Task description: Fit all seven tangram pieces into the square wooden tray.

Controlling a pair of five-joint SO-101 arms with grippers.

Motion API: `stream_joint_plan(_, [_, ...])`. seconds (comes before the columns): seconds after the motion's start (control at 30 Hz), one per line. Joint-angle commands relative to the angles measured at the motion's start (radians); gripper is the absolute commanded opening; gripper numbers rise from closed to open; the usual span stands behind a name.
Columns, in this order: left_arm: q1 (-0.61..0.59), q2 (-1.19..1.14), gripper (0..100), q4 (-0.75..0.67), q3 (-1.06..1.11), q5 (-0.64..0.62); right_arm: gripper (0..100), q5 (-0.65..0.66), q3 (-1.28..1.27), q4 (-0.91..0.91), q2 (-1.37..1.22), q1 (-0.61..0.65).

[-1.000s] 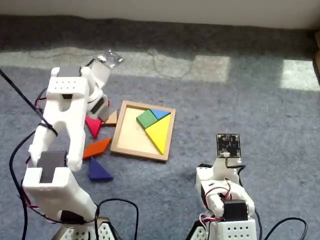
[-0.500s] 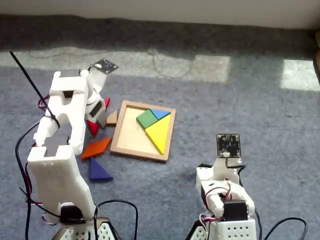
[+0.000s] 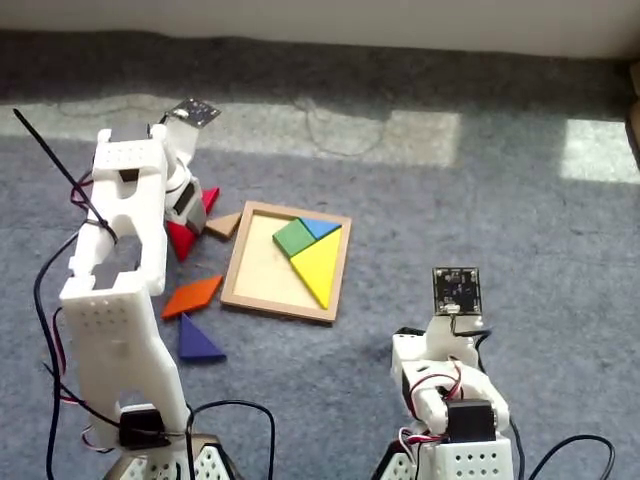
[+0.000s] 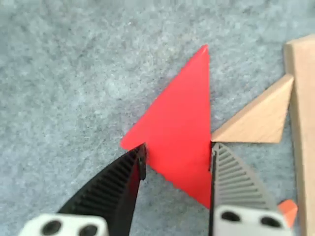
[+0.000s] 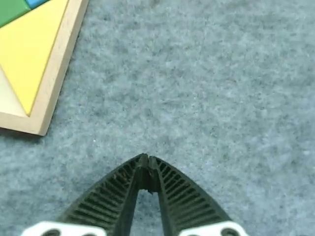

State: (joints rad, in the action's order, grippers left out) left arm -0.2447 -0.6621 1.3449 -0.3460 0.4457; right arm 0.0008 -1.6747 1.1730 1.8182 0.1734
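The square wooden tray (image 3: 233, 272) lies mid-table and holds a green square (image 3: 292, 238), a blue triangle (image 3: 320, 227) and a yellow triangle (image 3: 318, 265). Left of it on the carpet lie a tan triangle (image 3: 224, 225), an orange parallelogram (image 3: 193, 296) and a dark blue triangle (image 3: 197, 340). My left gripper (image 4: 177, 147) is part open around the red triangle (image 4: 179, 132), one finger on either side; from above, the red triangle (image 3: 181, 240) sits under that gripper (image 3: 190, 215). My right gripper (image 5: 146, 164) is shut on nothing over bare carpet, near the tray's corner (image 5: 54, 73).
Grey carpet covers the whole table. The tan triangle (image 4: 258, 120) touches the red one's edge and lies against the tray rim (image 4: 302, 123). The right arm (image 3: 450, 390) is folded at the front right. Open carpet lies right of the tray.
The left arm has come down and slightly to the left, and the red triangle has shifted a little, away from the front edge. The tan triangle is now uncovered. The right arm has not moved.
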Motion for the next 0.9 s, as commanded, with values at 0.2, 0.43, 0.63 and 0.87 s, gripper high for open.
stream_joint_plan(0.2, [-0.031, 0.056, 29, -0.018, -0.061, -0.048, 0.6, -0.002, -0.134, 0.007, 0.018, -0.012])
stream_joint_plan(0.43, [-0.033, 0.065, 30, -0.015, -0.065, -0.041, 0.6, -0.002, -0.134, 0.007, 0.018, -0.012])
stream_joint_plan(0.63, [-0.047, 0.030, 33, -0.020, -0.124, -0.041, 0.6, -0.002, -0.134, 0.007, 0.018, -0.012])
stream_joint_plan(0.87, [-0.050, -0.151, 33, -0.012, -0.277, -0.041, 0.6, -0.002, -0.134, 0.007, 0.018, -0.012])
